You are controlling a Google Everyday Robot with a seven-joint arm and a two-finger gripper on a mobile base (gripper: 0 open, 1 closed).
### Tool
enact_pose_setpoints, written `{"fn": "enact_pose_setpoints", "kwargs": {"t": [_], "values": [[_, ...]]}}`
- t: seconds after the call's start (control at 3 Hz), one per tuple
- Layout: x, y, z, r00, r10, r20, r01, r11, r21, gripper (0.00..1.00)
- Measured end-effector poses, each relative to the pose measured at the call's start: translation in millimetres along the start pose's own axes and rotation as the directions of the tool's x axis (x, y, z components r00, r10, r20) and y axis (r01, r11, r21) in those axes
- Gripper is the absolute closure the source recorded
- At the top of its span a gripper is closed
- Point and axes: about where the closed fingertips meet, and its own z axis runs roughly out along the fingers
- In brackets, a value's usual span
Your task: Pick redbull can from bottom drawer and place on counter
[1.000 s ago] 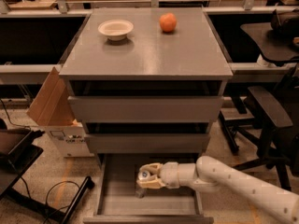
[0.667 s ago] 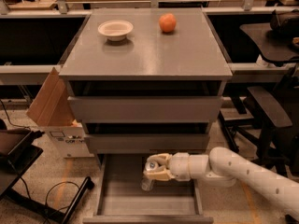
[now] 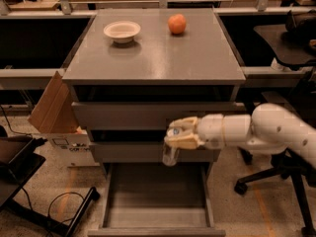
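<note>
Lift under way: the gripper (image 3: 174, 139) sits at centre frame, just right of middle, with its fingers clamped around the upper half of the redbull can (image 3: 169, 156). The can hangs in the air in front of the middle drawer (image 3: 128, 152), its lower end poking out below the fingers and tipped slightly. It is clear of the bottom drawer (image 3: 157, 216), which stands pulled open at the bottom of the frame.

By the look of it, this is a slim, thin-walled metal can: light, stiff enough along its length, but smooth and easy to dent or let slide. A firm side grip around the body, as it has now, suits it, and squeezing harder would probably crush it.

Against the frame a second ago, the can was low over the drawer tray, and the arm reached in from the lower right. Now can and gripper are well higher and a touch further right. The counter (image 3: 197, 58) above is unchanged, with the bowl (image 3: 122, 31) and the orange fruit (image 3: 177, 23) sitting where they were near its far edge.
</note>
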Motion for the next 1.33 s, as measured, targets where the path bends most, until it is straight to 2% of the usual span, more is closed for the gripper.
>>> {"fn": "enact_pose_setpoints", "kwargs": {"t": [0.33, 0.67, 1.0, 1.33], "values": [[-115.1, -22.0, -36.1, 0.999, -0.031, -0.029, 0.034, 0.9952, 0.092, 1.00], [-117.4, -23.1, -37.2, 0.999, -0.031, -0.028, 0.033, 0.9951, 0.093, 1.00], [-143.1, -35.6, -51.7, 1.000, -0.020, -0.015, 0.022, 0.9930, 0.116, 1.00], [-177.5, -62.6, -72.2, 1.000, 0.016, 0.001, -0.016, 0.9895, 0.143, 1.00]]}}
